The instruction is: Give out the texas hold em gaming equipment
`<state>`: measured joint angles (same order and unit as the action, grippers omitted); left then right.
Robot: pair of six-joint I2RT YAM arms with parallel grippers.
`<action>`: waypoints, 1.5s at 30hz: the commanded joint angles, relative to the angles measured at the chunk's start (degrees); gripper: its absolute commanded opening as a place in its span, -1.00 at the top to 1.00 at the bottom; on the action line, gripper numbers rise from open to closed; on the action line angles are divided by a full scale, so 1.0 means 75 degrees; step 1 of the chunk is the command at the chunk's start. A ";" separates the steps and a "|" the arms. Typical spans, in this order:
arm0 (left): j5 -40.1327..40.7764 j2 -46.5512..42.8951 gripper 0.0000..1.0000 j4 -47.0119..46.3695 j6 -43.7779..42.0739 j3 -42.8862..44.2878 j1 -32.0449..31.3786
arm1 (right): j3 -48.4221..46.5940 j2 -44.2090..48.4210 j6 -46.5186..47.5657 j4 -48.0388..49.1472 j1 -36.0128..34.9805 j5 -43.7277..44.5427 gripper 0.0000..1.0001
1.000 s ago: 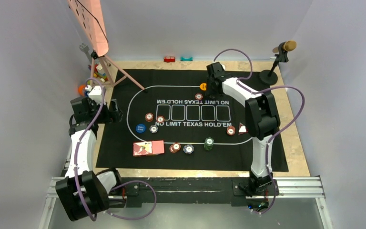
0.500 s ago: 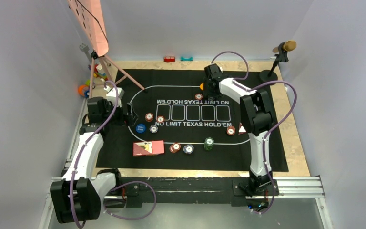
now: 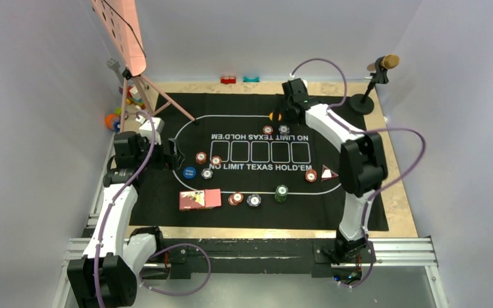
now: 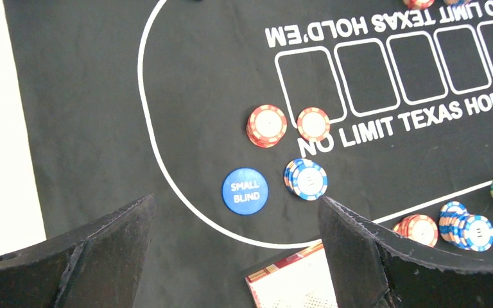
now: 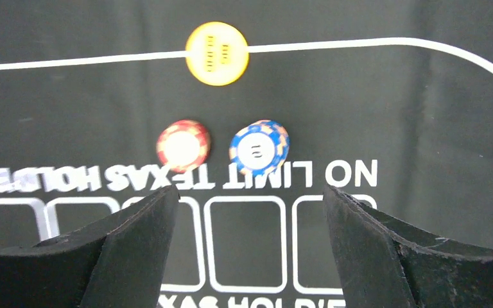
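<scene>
Blue chip (image 5: 259, 147), white edge marks, just beside red chip (image 5: 183, 145); right gripper (image 5: 249, 204), left gripper (image 4: 236, 206) spread apart, empty.

Plain pale walls (image 3: 263, 32) around a wooden tabletop (image 3: 403, 212)

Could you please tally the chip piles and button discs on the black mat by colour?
Red chip piles: 5
Blue-grey chip piles: 3
Green chip piles: 1
Blue button disc: 1
Orange button disc: 1
Total: 11
</scene>
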<state>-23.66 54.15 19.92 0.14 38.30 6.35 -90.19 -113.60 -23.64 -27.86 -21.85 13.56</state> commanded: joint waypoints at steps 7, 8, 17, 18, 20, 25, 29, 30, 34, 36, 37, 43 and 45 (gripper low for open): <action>0.0658 0.0172 -0.99 0.0354 0.0028 0.1181 -0.0008 | 0.0659 0.2125 -0.0101 -0.0344 -0.1700 0.0121 -0.73; 0.0637 0.0316 -0.99 0.0229 0.0047 0.1232 -0.0008 | 0.0722 0.2241 -0.0085 -0.0401 -0.1919 0.0153 -0.73; -0.0021 0.0701 -0.99 -0.0769 0.0257 0.0568 0.0006 | 0.1725 0.3507 -0.0076 -0.0432 -0.2858 0.0099 -0.75; -0.0024 0.0538 -0.99 -0.0821 0.0153 0.0344 0.0003 | 0.1877 0.3583 -0.0073 -0.0396 -0.2999 0.0093 -0.75; 0.0025 0.0189 -0.99 -0.0936 0.0018 -0.0131 0.0006 | 0.2174 0.3687 -0.0087 -0.0350 -0.3286 0.0088 -0.76; 0.0208 -0.0214 -0.99 -0.0937 -0.0225 -0.0331 0.0012 | 0.2711 0.3570 -0.0192 -0.0268 -0.4149 0.0310 -0.76; 0.0077 -0.0257 -0.99 -0.0938 -0.0151 -0.0361 0.0016 | 0.2950 0.3383 -0.0285 -0.0096 -0.4613 0.0238 -0.77; 0.0082 -0.0278 -0.99 -0.0928 -0.0169 -0.0399 0.0010 | 0.3019 0.3313 -0.0317 -0.0059 -0.4665 0.0233 -0.77; 0.0109 -0.0443 -0.99 -0.1007 -0.0269 -0.0538 0.0012 | 0.3362 0.3218 -0.0443 0.0011 -0.4800 0.0168 -0.77; 0.0096 -0.0423 -0.99 -0.1039 -0.0250 -0.0560 0.0009 | 0.3577 0.3242 -0.0510 0.0043 -0.4831 0.0119 -0.77; 0.0090 -0.0385 -0.99 -0.1044 -0.0231 -0.0557 0.0010 | 0.3683 0.3251 -0.0551 0.0074 -0.4848 0.0073 -0.77; 0.0086 -0.0284 -0.99 -0.1004 -0.0249 -0.0525 0.0019 | 0.4202 0.2998 -0.0642 0.0422 -0.4959 -0.0092 -0.74; 0.0073 -0.0299 -0.99 -0.0994 -0.0241 -0.0524 0.0020 | 0.4290 0.2876 -0.0632 0.0536 -0.5002 -0.0186 -0.72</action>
<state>-22.15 52.16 14.39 -0.71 34.26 6.35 -59.20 -90.43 -27.07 -27.49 -58.54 13.61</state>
